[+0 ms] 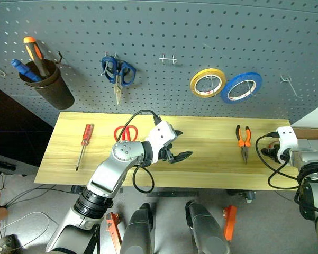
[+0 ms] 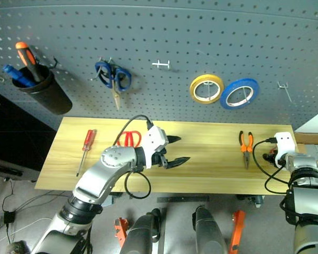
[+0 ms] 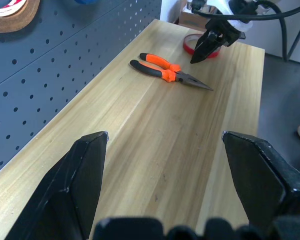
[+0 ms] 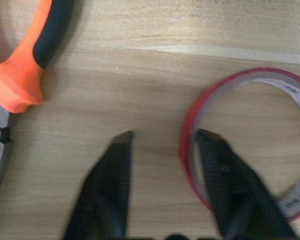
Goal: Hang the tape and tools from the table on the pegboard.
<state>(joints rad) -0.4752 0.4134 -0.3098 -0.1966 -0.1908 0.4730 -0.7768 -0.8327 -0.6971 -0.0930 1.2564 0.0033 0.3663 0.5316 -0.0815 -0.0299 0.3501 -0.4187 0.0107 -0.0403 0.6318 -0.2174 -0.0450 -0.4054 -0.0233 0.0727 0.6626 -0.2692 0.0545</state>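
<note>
**A:** Red tape lies flat at the right end of the table, just beside the pliers. The right gripper is down over it with its jaws partly open. One finger is at the ring's near wall and the other stands outside it on bare wood. Nothing is clamped yet.

**B:** Risk?

**A:** The wall is thin and low. If the jaws close off-centre, the ring probably skids or tips out instead of seating. It sits near the table's right edge, so a push that way could send it off. A push the other way meets the pliers' orange handle.

**B:** And the left side?

**A:** The left gripper hovers over the middle of the table with its jaws wide and empty. The red scissors lie partly under that arm, and the screwdriver lies well apart toward the left end. A careless drop of that arm could knock the scissors.

**B:** Room to lift?

**A:** There is open wood between the two grippers. On the pegboard, one hook is bare at the right, beside the blue ring. Another is bare at centre. The lift to the right hook must clear the blue ring.
</note>
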